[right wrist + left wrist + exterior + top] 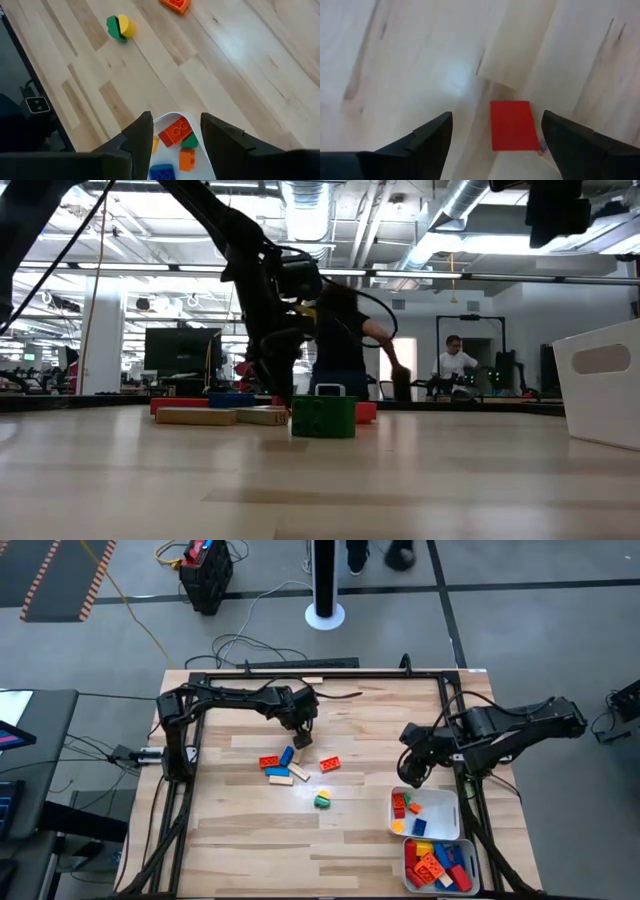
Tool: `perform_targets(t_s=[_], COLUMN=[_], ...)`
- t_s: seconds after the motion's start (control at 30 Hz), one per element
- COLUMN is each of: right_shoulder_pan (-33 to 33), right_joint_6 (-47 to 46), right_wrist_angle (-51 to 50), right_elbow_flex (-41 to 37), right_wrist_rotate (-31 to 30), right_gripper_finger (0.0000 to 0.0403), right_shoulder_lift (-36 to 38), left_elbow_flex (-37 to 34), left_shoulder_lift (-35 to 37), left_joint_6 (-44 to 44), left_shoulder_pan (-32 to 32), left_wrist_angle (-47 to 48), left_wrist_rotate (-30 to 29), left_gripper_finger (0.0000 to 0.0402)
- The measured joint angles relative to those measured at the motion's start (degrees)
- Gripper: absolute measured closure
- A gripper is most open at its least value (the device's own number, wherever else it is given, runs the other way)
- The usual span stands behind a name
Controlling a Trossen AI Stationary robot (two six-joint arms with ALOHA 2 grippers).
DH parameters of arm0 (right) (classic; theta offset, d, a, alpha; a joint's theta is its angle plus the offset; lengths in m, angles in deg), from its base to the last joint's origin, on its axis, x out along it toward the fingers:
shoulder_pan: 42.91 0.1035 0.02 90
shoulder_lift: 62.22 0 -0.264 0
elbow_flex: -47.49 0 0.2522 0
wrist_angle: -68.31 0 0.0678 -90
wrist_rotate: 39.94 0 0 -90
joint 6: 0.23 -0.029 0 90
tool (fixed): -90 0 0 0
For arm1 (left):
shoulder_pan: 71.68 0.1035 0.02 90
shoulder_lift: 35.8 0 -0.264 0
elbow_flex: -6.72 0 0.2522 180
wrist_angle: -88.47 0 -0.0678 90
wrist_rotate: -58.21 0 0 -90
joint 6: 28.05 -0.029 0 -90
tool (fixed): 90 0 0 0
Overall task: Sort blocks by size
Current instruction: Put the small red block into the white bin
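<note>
A loose group of blocks (283,766), red, blue and tan, lies on the table's middle left. A red brick (330,763) and a green-and-yellow block (322,800) lie apart to its right. My left gripper (301,736) hangs open just above the group's far side, pointing steeply down. In the left wrist view a flat red block (514,125) lies on the wood between its fingers, which stand clear of it on both sides. My right gripper (176,116) is open and holds nothing, above the far left corner of a white tray (450,802).
Two white trays stand at the near right: the farther one (172,118) holds a few red, orange, green and blue blocks, and the nearer one (476,862) is heaped with several more. Bare wood lies on the near left. A black frame (300,674) borders the table.
</note>
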Motion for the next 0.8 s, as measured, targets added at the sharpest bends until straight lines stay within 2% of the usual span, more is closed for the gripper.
perform_targets(t_s=[0.27, 0.63, 0.8], right_shoulder_pan=[-0.02, -0.04, -0.04], right_joint_6=[-0.52, -1.03, -2.11], right_wrist_angle=[0.69, 6.82, 6.76], right_elbow_flex=[0.0, 0.0, 0.0], right_wrist_rotate=[-2.41, -6.0, -7.23], right_gripper_finger=[0.0212, 0.0212, 0.0212], right_shoulder_lift=[0.0, 0.0, -1.41], left_elbow_flex=[-0.07, -0.06, -0.04], left_shoulder_lift=[-1.27, -1.46, -1.21], left_joint_6=[-3.97, -5.3, -5.34], left_shoulder_pan=[0.09, 0.84, 1.92], left_wrist_angle=[2.32, 1.56, 1.68], left_wrist_rotate=[1.55, 2.06, 5.43], left_gripper_finger=[0.0156, 0.0265, 0.0272])
